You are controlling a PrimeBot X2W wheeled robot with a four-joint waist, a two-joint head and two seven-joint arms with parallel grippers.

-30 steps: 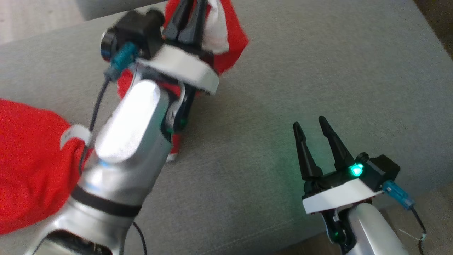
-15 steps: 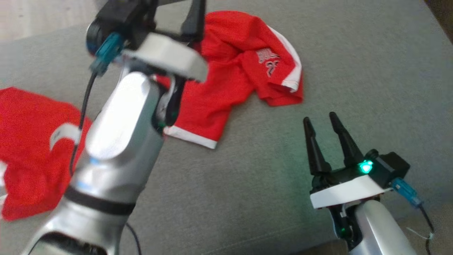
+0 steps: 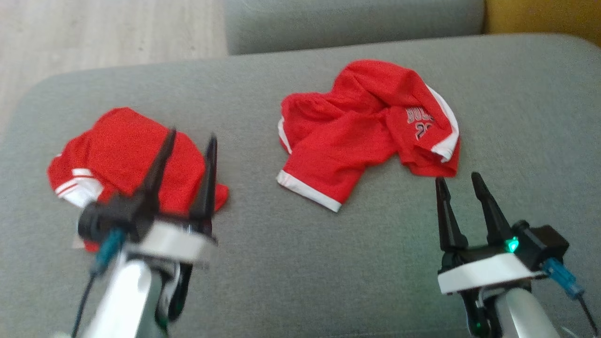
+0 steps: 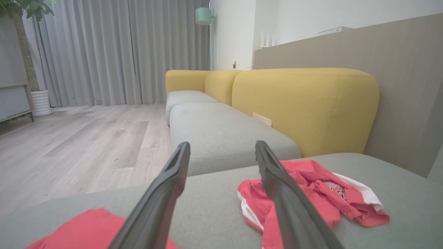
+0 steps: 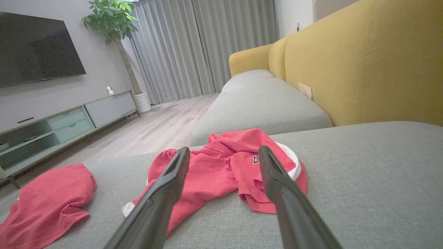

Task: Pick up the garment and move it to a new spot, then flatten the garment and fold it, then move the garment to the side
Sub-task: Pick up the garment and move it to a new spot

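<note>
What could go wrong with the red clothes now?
The red shorts lie bunched up, so an end effector might pinch several layers and they would not flatten. The left end effector hovers near the other red garment, so it might snag that one instead.

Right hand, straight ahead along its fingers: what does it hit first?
Probably the crumpled red shorts, just beyond the open right hand; its height above the sofa seat is unclear.

Left hand (image 3: 190, 136) spread, empty; right hand (image 3: 456, 178) likewise
</note>
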